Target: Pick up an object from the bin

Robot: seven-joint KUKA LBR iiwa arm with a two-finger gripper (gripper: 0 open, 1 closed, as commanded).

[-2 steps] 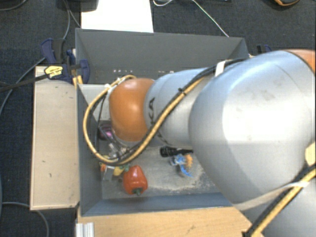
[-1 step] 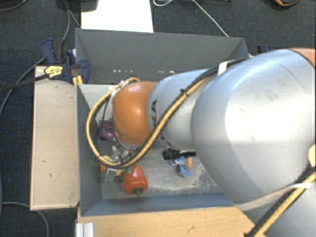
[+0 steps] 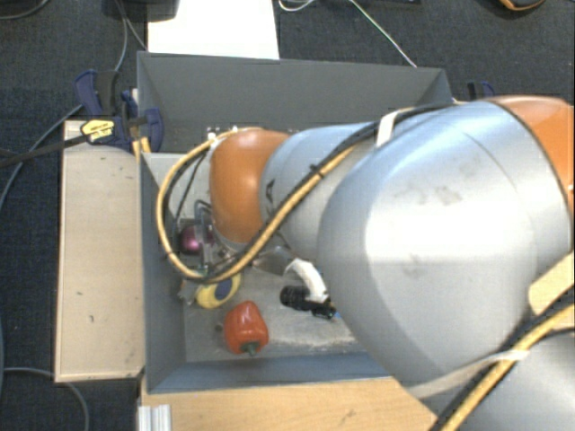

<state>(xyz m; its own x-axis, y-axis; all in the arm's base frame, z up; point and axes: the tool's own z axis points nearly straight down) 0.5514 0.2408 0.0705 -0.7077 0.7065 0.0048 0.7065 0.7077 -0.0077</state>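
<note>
The gripper sits low in the bin, clenched or released one cannot tell, with a magenta ball touching its side and a yellow toy just below; nothing is visibly lifted.

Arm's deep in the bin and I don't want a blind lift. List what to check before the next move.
1. Gripper low at the left side of the bin: ok.
2. Which thing it is over, purple ball or yellow round thing, both beside it: cannot tell.
3. Anything held: cannot tell.
4. Red pepper toy lies apart, near the front wall: ok.
5. White-and-black thing lies apart, mid-bin: ok.
</note>
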